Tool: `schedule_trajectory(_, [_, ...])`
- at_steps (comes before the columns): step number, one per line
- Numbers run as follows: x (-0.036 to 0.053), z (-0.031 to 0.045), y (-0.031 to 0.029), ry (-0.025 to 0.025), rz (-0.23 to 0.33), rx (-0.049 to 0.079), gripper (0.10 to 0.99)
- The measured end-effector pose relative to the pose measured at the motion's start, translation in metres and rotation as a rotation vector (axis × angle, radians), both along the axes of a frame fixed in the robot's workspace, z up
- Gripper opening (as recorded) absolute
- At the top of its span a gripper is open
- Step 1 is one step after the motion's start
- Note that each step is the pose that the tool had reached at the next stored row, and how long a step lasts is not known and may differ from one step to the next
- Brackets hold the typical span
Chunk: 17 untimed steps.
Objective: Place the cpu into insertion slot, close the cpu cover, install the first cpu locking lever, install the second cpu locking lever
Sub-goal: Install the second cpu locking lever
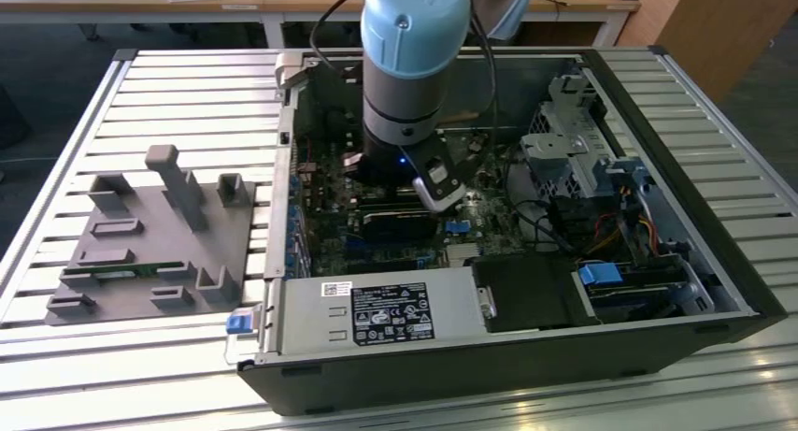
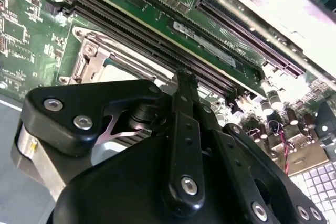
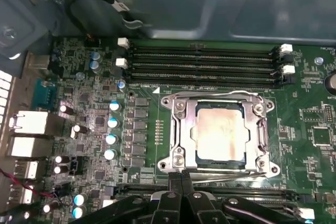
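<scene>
Here's the arm, reaching down into the open computer case (image 1: 698, 216) that lies on the slatted worktop (image 1: 187, 94), near its middle. In the first wrist view the cpu (image 3: 219, 131) sits flat in the insertion slot (image 3: 179, 109), and the cpu cover (image 3: 258, 129) is down, framing the chip. Memory slots (image 3: 205, 66) run just beside the socket. The pincer (image 3: 181, 178) hovers right at the socket's edge, fingers (image 3: 175, 184) pressed together, nothing between them. A grey fixture (image 1: 149, 239) rests near the worktop's edge, beside the case.
</scene>
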<state>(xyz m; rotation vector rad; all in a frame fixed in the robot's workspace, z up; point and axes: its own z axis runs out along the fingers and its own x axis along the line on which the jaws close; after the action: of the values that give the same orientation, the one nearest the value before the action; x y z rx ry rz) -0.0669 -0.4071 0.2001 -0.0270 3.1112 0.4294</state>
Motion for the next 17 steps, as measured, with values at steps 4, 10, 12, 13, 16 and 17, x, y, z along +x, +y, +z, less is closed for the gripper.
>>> schedule_trajectory(4, [-0.0022, -0.0021, -0.0026, -0.0001, 0.000, 0.017, 0.106])
schedule_trajectory(10, [-0.0035, -0.0056, -0.0035, 0.0000, 0.000, 0.040, 0.106])
schedule_trajectory(12, [-0.0044, -0.0066, -0.0037, 0.0000, 0.000, 0.049, 0.106])
schedule_trajectory(13, [-0.0048, -0.0073, -0.0038, 0.0000, 0.000, 0.052, 0.106])
schedule_trajectory(16, [-0.0056, -0.0095, -0.0038, 0.0000, 0.000, 0.055, 0.106])
schedule_trajectory(17, [-0.0063, -0.0098, -0.0039, 0.0001, 0.000, 0.057, 0.106])
